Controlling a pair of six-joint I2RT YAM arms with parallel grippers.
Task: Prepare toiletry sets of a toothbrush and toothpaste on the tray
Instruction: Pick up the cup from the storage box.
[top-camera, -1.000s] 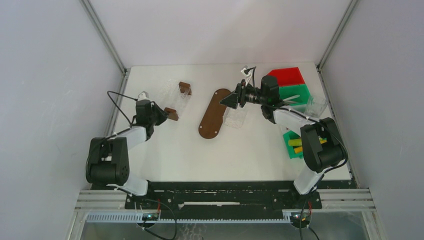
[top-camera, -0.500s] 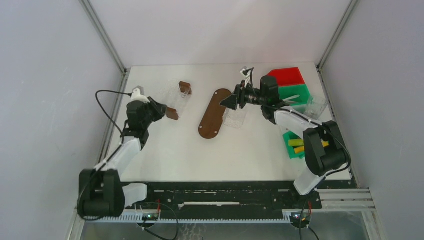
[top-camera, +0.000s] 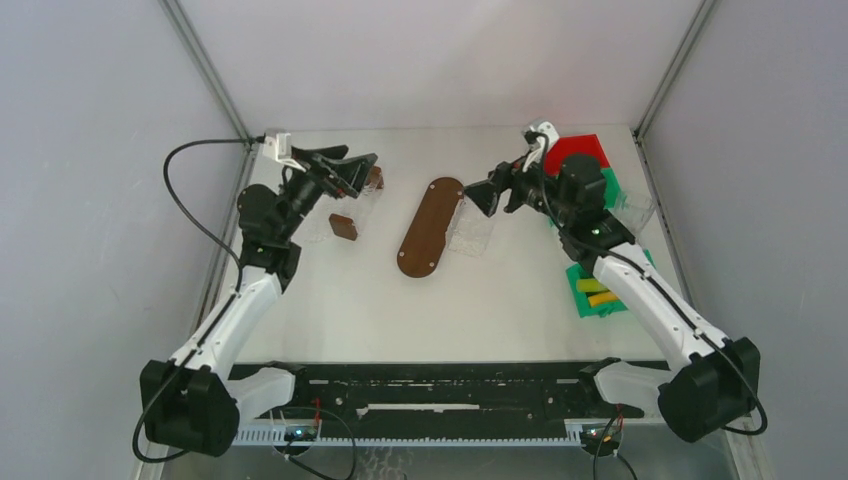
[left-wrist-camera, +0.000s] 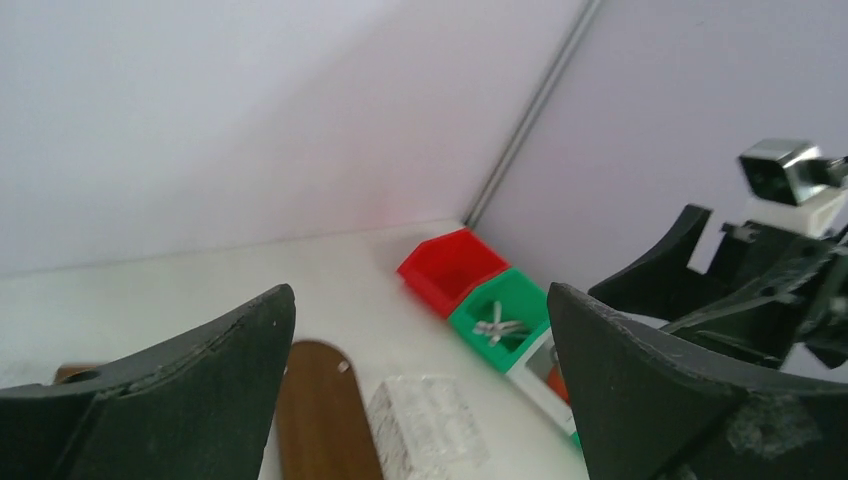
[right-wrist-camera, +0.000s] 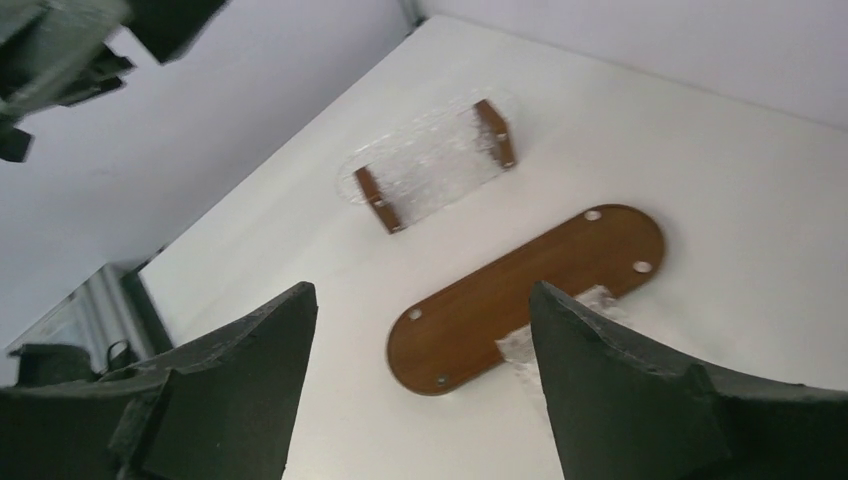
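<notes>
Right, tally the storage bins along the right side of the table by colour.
Red bin: 1
Green bins: 2
White bin: 1
Total: 4

One tray (top-camera: 428, 226). Right of the tray: one red bin (top-camera: 580, 150), two green bins (top-camera: 607, 184) (top-camera: 598, 311) and one clear tub (top-camera: 632, 210). Two clear packs (top-camera: 470, 236) (top-camera: 355, 207): one against the tray's right edge, one left of it.

Tray (top-camera: 428, 226) mid-table; bins (top-camera: 583, 152) right; clear rack (top-camera: 344, 228) left.
</notes>
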